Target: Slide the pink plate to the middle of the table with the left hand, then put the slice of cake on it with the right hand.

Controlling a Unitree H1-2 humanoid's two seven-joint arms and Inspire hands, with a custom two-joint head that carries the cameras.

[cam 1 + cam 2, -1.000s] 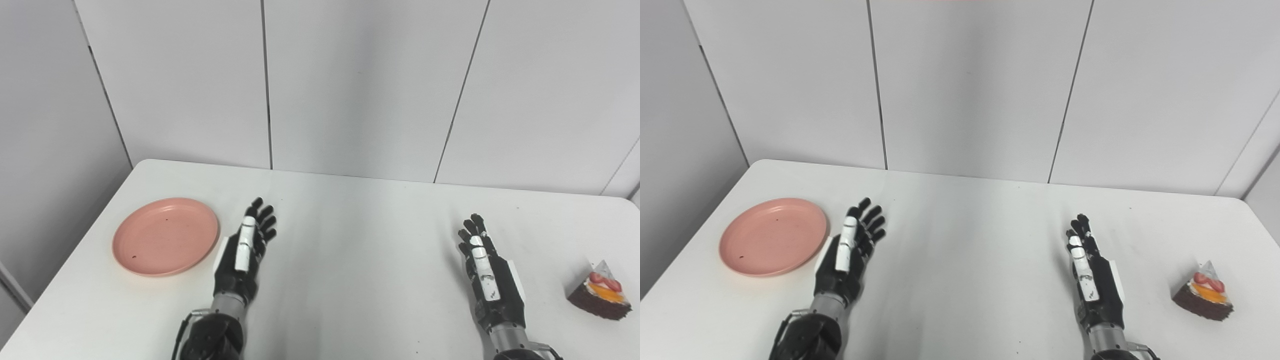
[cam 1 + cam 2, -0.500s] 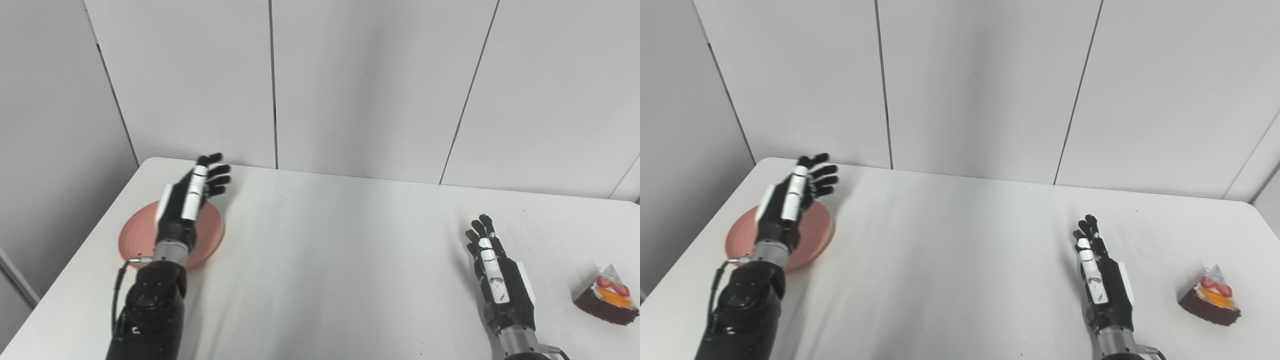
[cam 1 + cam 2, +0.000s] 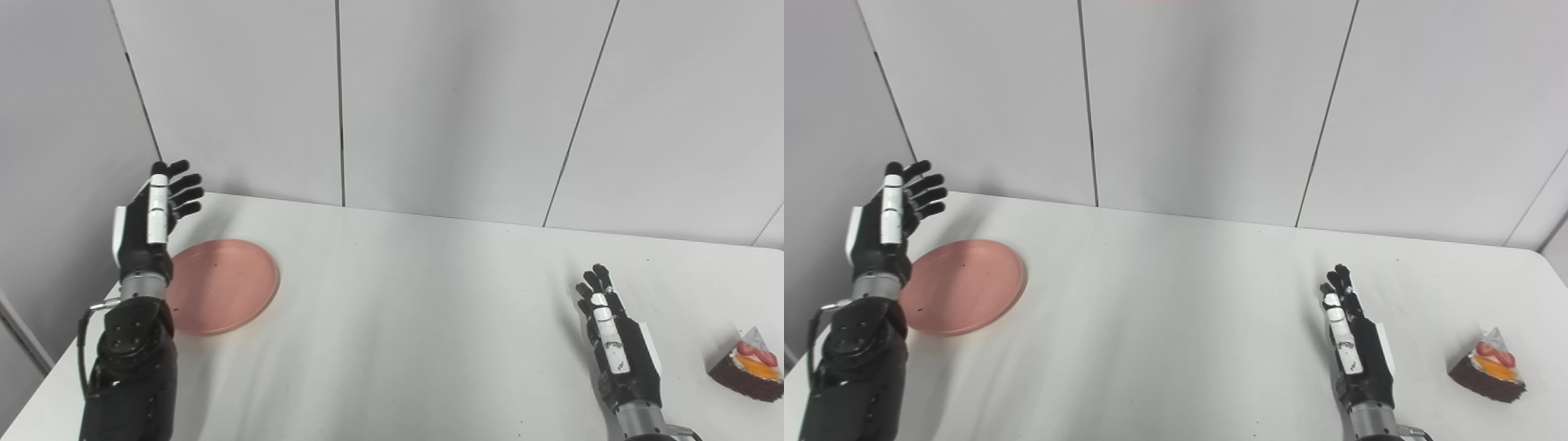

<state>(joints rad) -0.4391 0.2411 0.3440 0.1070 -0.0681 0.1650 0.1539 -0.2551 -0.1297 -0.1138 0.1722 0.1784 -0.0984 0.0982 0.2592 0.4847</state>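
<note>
The pink plate [image 3: 223, 285] lies empty on the left side of the white table [image 3: 416, 306]. My left hand [image 3: 150, 217] is open, raised above the table's left edge, just left of and above the plate, not touching it. Its forearm covers the plate's left rim. The cake slice [image 3: 748, 364], dark chocolate with fruit on top, sits at the table's right edge. My right hand [image 3: 615, 340] is open, fingers up, low over the table to the left of the cake, apart from it.
Grey wall panels [image 3: 459, 104] stand close behind the table's far edge. The table's left edge runs just beside my left forearm [image 3: 131, 361]. The right edge lies close past the cake.
My left hand has swung left across the plate and risen, from beside the plate's right rim to above its left side. The plate, cake and right hand have stayed. The camera has shifted slightly.
</note>
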